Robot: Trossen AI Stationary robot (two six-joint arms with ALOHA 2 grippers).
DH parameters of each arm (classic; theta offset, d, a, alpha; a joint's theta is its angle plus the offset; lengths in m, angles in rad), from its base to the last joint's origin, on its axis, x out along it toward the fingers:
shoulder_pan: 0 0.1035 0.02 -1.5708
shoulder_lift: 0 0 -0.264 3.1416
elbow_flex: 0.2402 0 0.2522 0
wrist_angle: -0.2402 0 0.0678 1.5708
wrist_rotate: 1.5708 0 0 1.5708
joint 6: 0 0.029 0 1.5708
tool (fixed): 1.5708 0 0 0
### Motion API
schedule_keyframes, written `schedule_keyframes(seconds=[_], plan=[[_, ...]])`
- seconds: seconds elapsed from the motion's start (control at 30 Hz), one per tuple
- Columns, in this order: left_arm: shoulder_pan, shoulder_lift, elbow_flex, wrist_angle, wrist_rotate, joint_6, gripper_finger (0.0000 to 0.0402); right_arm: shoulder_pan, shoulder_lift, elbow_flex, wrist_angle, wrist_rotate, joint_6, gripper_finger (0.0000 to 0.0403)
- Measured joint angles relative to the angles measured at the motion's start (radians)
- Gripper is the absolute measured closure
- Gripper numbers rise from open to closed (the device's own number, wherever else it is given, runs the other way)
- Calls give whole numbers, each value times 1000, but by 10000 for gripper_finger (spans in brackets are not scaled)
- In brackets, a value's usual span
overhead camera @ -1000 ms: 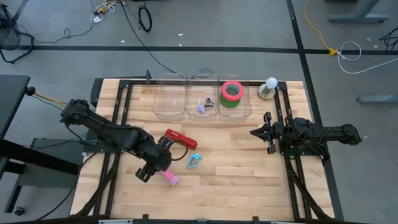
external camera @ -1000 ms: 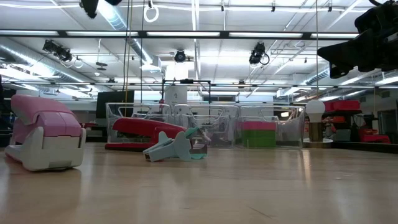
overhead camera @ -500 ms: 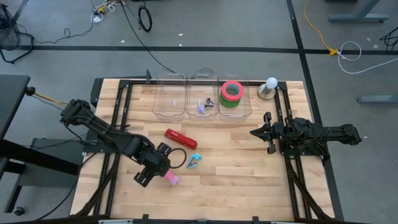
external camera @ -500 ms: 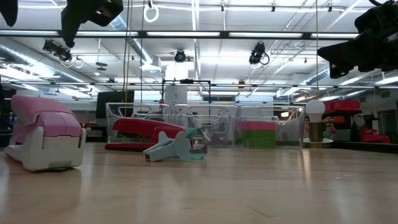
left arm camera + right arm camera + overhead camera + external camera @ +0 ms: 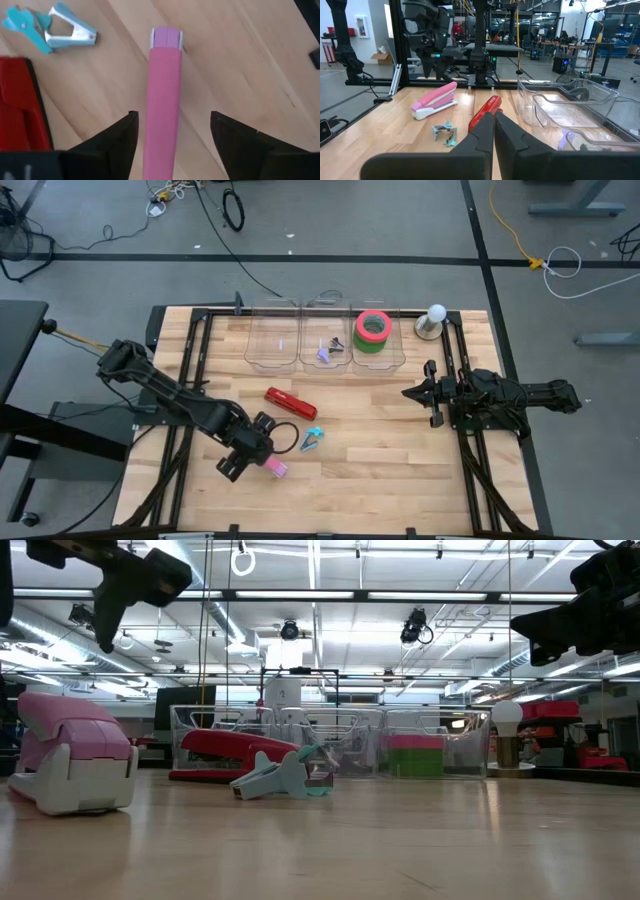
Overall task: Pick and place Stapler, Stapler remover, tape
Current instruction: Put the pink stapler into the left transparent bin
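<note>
left gripper (image 5: 170,132) had swung off the red stapler (image 5: 290,402) toward seven o'clock, open astride the pink stapler (image 5: 162,100), ungrasped; right gripper (image 5: 408,392) waited shut at three o'clock.

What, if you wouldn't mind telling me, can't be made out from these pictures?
- Pink stapler: left wrist view, its near end is cut off by the picture's edge; high view, the left gripper covers part of it.
- Red stapler: left wrist view, cropped by the edge.
- Small purple item in the middle clear bin: too small to identify.
- Right gripper: nothing hidden, shut and empty.
</note>
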Motion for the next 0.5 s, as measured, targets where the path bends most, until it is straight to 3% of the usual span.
schedule_keyframes(seconds=[0.3,0.5], plan=[[2,0,-42,60,-12,63,76,0,0,0,0,0,0,385],[3,0,-77,64,-14,64,58,0,0,0,0,0,0,385]])
